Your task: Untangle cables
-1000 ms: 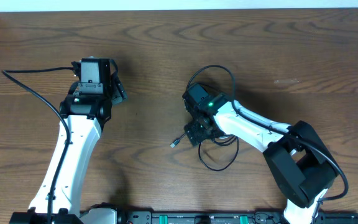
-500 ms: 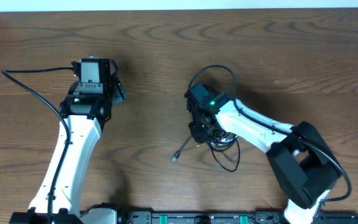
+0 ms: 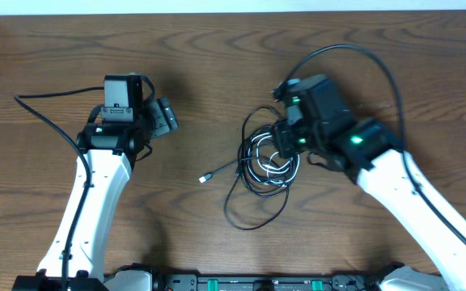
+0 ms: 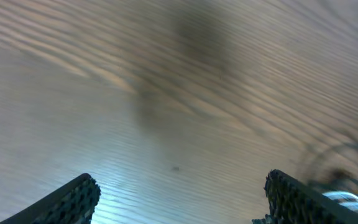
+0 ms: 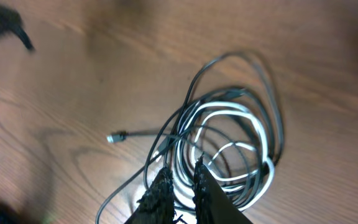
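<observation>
Cables (image 3: 269, 162) (tangled) partly hidden under right tool (image 5: 180, 179).

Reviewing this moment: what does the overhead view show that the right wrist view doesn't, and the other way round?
Only overhead: the left arm and its left gripper, open over bare table, well away from the tangle.
Only right wrist: the right gripper up close, shut on nothing, well above the tangle.
Both: the cables, black with white coiled among them, and one plug end lying free.
</observation>
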